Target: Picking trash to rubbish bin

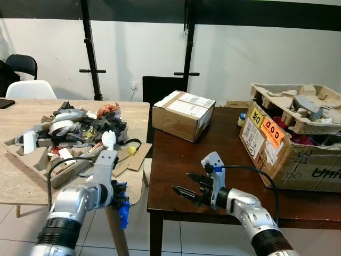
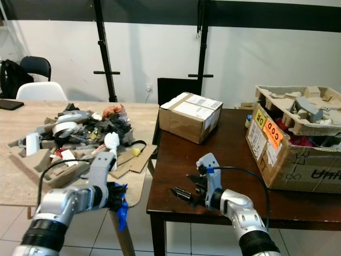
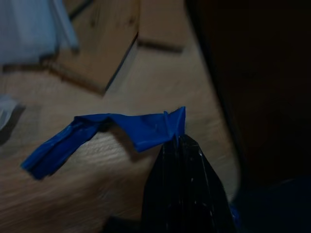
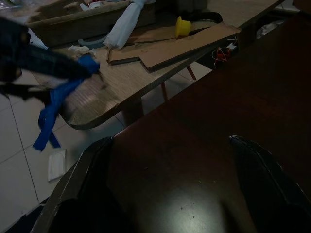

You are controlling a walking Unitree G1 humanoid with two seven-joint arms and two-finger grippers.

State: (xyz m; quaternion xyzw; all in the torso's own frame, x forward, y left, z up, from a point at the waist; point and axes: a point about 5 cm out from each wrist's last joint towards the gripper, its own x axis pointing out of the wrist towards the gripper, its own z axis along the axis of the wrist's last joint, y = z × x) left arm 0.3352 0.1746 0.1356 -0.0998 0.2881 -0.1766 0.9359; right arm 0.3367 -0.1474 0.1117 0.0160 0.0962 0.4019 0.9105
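My left gripper [image 1: 122, 199] is at the near corner of the light wooden table [image 1: 21, 181], shut on a blue plastic strip [image 1: 124, 212]. The strip [image 3: 121, 130] hangs crumpled from the closed fingertips [image 3: 181, 150] just above the tabletop; it also dangles over the table edge in the right wrist view [image 4: 57, 108]. A pile of mixed trash [image 1: 74, 132] lies further back on this table. My right gripper [image 1: 185, 190] hovers low over the dark brown table [image 1: 170, 160], open, with nothing between its fingers [image 4: 80, 194].
A big open cardboard box [image 1: 287, 144] holding pulp trays and scraps stands at the dark table's right end, with a sealed carton [image 1: 184, 114] at the back. Flat cardboard pieces [image 1: 133, 160] and a yellow cap [image 1: 131, 150] lie near the gap. Chairs [image 1: 31, 89] stand far left.
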